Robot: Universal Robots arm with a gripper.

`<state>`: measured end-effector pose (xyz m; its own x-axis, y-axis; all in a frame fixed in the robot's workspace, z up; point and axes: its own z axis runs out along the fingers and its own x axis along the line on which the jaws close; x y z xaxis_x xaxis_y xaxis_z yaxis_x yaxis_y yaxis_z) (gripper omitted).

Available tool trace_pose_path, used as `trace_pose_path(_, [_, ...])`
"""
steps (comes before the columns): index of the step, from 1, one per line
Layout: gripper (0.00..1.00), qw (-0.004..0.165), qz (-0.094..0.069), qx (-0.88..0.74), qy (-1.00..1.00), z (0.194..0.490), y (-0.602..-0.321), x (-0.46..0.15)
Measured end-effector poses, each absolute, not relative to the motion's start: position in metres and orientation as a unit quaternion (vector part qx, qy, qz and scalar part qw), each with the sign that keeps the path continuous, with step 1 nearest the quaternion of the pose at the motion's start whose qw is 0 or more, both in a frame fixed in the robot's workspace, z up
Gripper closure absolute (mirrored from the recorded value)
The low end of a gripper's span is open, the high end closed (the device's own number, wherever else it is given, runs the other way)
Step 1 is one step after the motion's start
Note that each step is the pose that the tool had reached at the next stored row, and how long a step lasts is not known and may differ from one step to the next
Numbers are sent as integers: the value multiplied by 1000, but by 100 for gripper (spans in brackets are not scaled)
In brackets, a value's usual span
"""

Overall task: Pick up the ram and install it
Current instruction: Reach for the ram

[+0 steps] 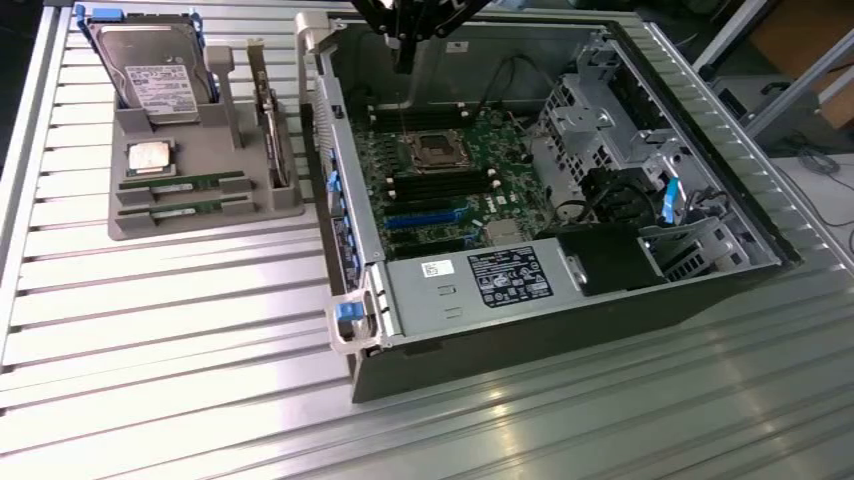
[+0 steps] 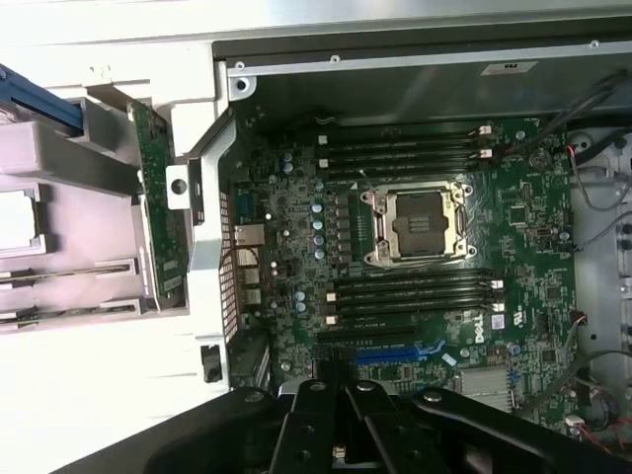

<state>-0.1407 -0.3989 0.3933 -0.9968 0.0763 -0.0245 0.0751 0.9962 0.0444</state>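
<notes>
1. Closest to the wrist camera is my own gripper (image 2: 341,395), a black linkage hanging over the motherboard (image 2: 296,247). My fingers look drawn together, or all but, and they hold nothing.
2. Past them, that view gives the board in close detail: the square socket (image 2: 413,225) in its metal frame, with long black slots (image 2: 405,148) on two sides of it.
3. It also catches a green board (image 2: 158,212) standing on edge in the tray (image 2: 59,168), just outside the case (image 2: 202,247) wall.
4. From the exterior view comes the wider scene: the whole grey tray (image 1: 200,225) in the upper left of the frame, on a ribbed metal table (image 1: 174,340), beside the open case (image 1: 561,330).
5. A hard drive (image 1: 151,70) stands at the back of the tray and a processor (image 1: 148,157) lies in front of it. The ram (image 1: 180,183) stands on its long edge in a groove in front of that, with a second stick (image 1: 171,208) just nearer the tray's front edge.
6. My gripper (image 1: 402,60) sits at the top middle of that frame, above the far end of the case.
7. So the ram is well apart from my fingers, toward the exterior view's left and lower in the frame. The case's side wall stands between us, and I touch neither stick.
</notes>
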Motion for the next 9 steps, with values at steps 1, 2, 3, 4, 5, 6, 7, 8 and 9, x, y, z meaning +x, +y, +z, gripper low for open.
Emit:
trace_pose_path(1, [89, 13, 22, 38, 999, 393, -399, -141])
trace_pose_path(2, [89, 13, 22, 38, 999, 393, -399, -142])
trace_pose_path(3, [89, 13, 22, 38, 999, 393, -399, -143])
trace_pose_path(4, [89, 13, 22, 38, 999, 393, -399, -144])
trace_pose_path(5, [89, 13, 22, 38, 999, 393, -399, -144])
trace_pose_path(6, [89, 13, 22, 38, 999, 393, -399, -145])
trace_pose_path(7, [89, 13, 22, 38, 999, 393, -399, -146])
trace_pose_path(8, [89, 13, 22, 38, 999, 393, -399, -146])
trace_pose_path(9, [89, 13, 22, 38, 999, 393, -399, -146])
